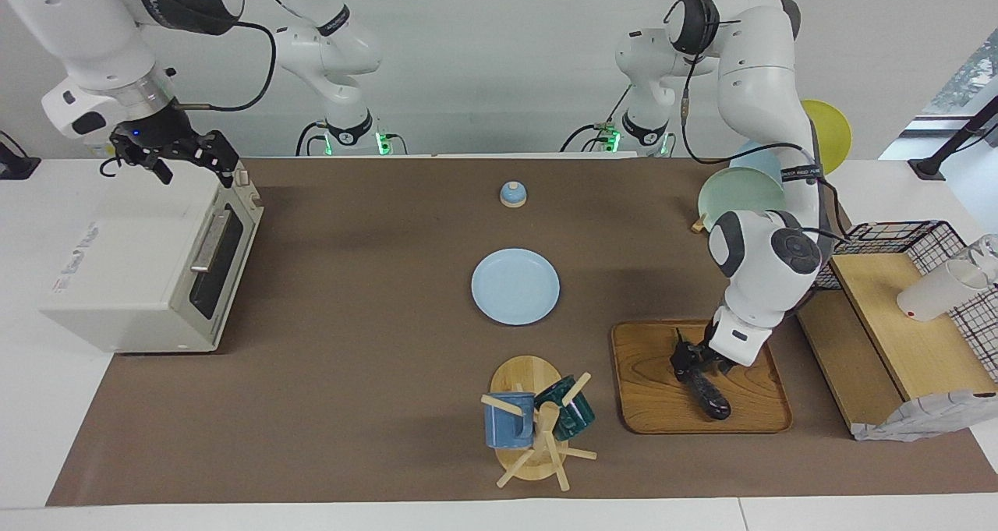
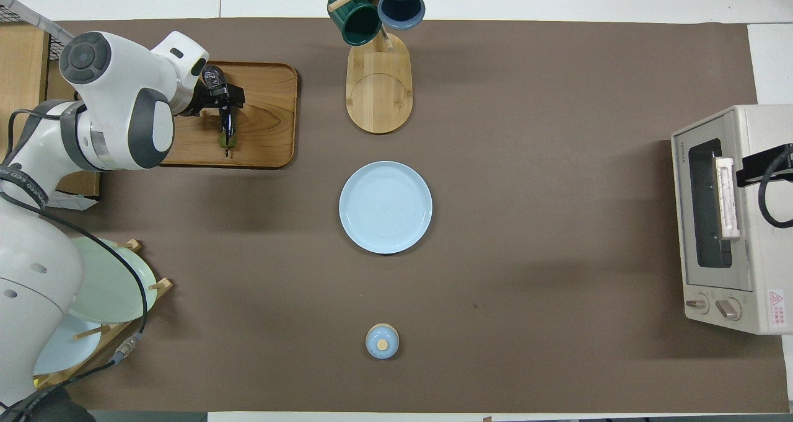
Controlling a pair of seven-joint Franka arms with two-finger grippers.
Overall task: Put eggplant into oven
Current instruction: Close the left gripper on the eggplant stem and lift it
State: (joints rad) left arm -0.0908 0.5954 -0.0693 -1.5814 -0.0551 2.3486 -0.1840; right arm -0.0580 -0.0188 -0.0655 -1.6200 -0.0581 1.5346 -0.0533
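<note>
A brown mat covers the white tabletop (image 1: 374,406); the eggplant (image 1: 706,391) lies on the wooden tray (image 1: 647,344) at the left arm's end, long axis running from 11 to 5 o'clock in the facing view, stem toward the robots; the left tool (image 1: 690,362) sits on it, grip state unclear; the right tool (image 1: 173,157) waits over the toaster oven (image 1: 117,281), door shut, its fingers spread and empty; the blue plate (image 1: 515,286) holds nothing.

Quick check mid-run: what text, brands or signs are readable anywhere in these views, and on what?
No brand name legible on the oven front, above the glass door.
Red warning sticker beside the oven's knobs: triangle sign visible, wording too small to read.
Grey lettering on the oven's top in the facing view: too faint to read.
Band on the left arm: lettering too small to read.
</note>
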